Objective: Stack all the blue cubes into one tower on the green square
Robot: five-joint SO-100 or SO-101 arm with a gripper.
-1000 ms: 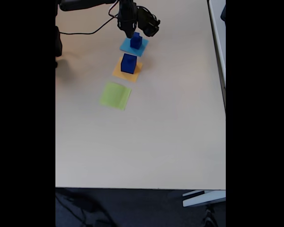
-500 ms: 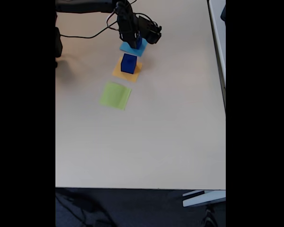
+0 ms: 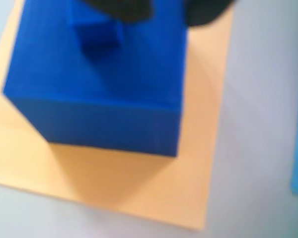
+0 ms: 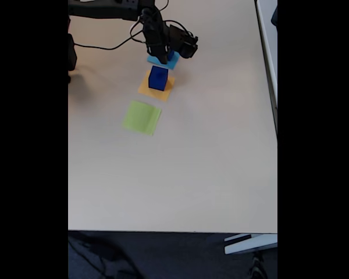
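1. The pale surface [image 4: 209, 151] is carrying three paper squares in a slanted row in the fixed view: the green square [image 4: 142, 117] nearest the camera and lying bare, an orange-yellow square [image 4: 156, 88] next, and a light blue square [image 4: 163, 58] farthest, under the arm.
2. The black arm [image 4: 104, 9] is reaching in from the upper left of the fixed view, with its wrist bending down over the light blue square.
3. The large blue cube [image 3: 99, 84] is sitting on the orange-yellow square [image 3: 139, 183] in the wrist view; in the fixed view it is lying just in front of the hand, well apart from the green square.
4. The hand [image 4: 161, 51] is pointing down at the light blue square; whether its fingers are spread or pinching, I cannot tell.
5. A smaller blue cube [image 3: 95, 35] is showing against the large cube's top in the wrist view, right below the dark finger tips at the upper edge.
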